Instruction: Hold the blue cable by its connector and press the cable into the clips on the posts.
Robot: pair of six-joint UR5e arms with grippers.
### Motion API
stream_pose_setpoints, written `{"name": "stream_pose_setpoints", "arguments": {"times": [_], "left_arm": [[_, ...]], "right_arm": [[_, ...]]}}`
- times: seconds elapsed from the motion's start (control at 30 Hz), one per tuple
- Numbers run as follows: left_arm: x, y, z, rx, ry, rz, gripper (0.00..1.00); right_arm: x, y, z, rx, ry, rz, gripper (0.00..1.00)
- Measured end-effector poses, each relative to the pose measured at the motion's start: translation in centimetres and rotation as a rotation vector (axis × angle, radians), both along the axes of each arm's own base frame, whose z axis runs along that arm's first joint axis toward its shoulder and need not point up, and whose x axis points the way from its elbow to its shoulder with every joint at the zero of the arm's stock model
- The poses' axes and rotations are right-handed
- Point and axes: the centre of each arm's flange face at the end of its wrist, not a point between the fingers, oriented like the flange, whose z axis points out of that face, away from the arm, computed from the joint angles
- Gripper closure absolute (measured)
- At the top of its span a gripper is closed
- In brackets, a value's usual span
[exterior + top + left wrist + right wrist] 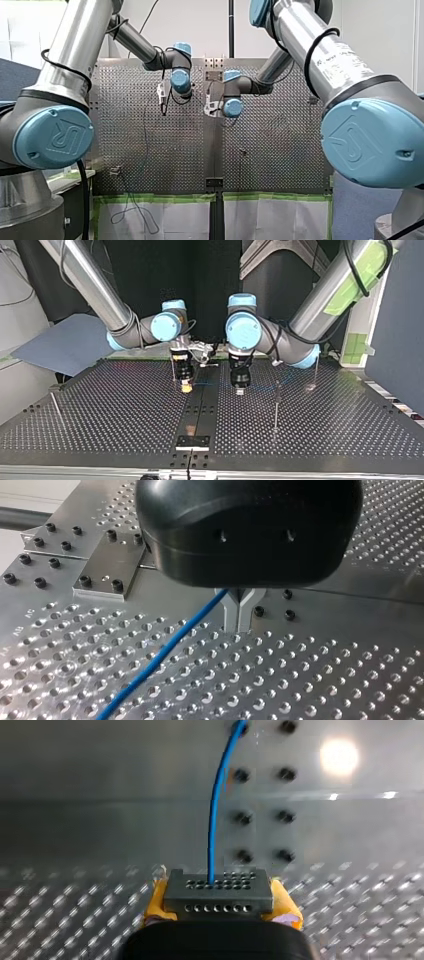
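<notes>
- Right wrist view: my right gripper is clamped on the connector, a dark block with rows of holes, squeezed squarely between its yellow pads.
- The blue cable leaves the connector's face and runs straight ahead of the gripper, over a smooth, bolted metal plate.
- Left wrist view: my left gripper has its metal fingers closed tip to tip. The cable is caught in the notch where they meet, and from there it trails away across the plate.
- Top view: both grippers stand low at centre frame, the right gripper left of centre and the left gripper right of centre. A faint blue run stretches between them.
- A thin post stands in the right half of that frame, near the left gripper but apart from it. Its clips are too small to make out.
- Handling, as I judge it: the cable is thin, light and limp, so it will sag wherever nothing tensions it.
- The connector is the one rigid part and the right place to hold.
- The smooth jacket may slip through metal fingers, and a hard pull would strain the cable where it enters the connector.
</notes>
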Motion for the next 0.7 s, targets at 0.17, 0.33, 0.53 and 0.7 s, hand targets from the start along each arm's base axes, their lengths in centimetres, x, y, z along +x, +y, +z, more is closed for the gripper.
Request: {"name": "stream_pose_setpoints", "arguments": {"times": [0.17,0.33,0.53,0.7], "left_arm": [[-0.3,-0.2,-1.1,0.001,0.006,-0.005,1.0],[-0.8,-0.2,-3.4,-0.001,0.018,0.0,1.0],[-1.2,-0.8,-7.6,0.049,0.047,-0.005,1.0],[-1.1,-2.0,-10.4,0.066,0.05,-0.021,1.0]], "right_arm": [[-1.6,-0.2,-1.8,0.032,0.024,-0.021,1.0],[-3.0,0.2,-3.9,0.069,0.053,-0.033,1.0],[-4.0,1.0,-5.6,0.1,0.081,-0.037,1.0],[-4.5,1.4,-6.6,0.117,0.098,-0.04,1.0]]}}
